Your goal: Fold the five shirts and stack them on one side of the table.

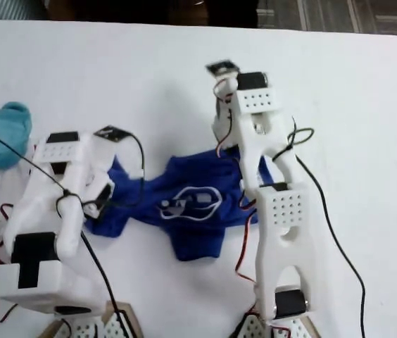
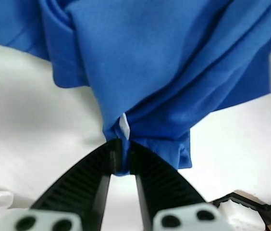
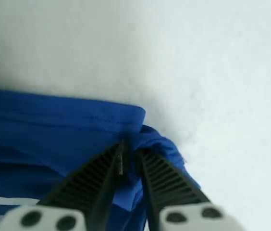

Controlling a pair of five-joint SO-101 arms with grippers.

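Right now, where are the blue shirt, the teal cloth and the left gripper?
blue shirt (image 1: 191, 204): high view, on its white print.
teal cloth (image 1: 5, 130): high view, middle of the bunch.
left gripper (image 2: 124, 154): left wrist view, between the fingertips pinching the shirt.

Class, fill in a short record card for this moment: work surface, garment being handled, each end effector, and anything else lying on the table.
Surface: white table
Garment: blue shirt with a white emblem, lying unfolded between the two arms
Left end effector: shut on a bunched fold of the blue shirt
Right end effector: shut on a hemmed corner of the blue shirt
Other item: teal cloth, crumpled at the table's side, apart from the blue shirt
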